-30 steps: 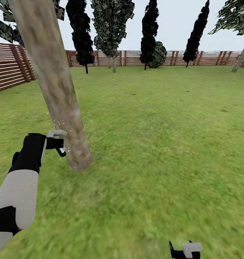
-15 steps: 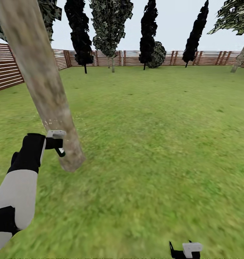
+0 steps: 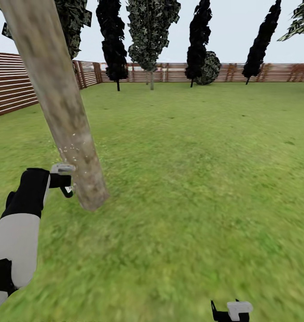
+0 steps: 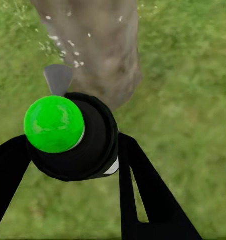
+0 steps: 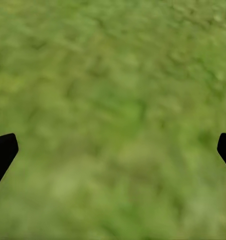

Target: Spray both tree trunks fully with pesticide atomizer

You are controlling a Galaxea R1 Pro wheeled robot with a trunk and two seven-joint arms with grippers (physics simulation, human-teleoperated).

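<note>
Your left gripper [image 3: 66, 181] was clamped on the small, light, rigid pesticide atomizer [image 4: 75, 137] at its slick black body, just beside the tree trunk [image 3: 64, 116] base; your right gripper [image 5: 113, 150] hung wide apart, empty.

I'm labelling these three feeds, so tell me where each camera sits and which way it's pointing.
Head view: on the robot's head, looking forward and down over the grass to the fence; shows the left arm, left pincer and right pincer.
Left wrist view: by the left pincer, looking along the atomizer at the tree trunk.
Right wrist view: by the right pincer, facing grass.
Shared: head and left wrist views both show the trunk with white pesticide specks.
</note>
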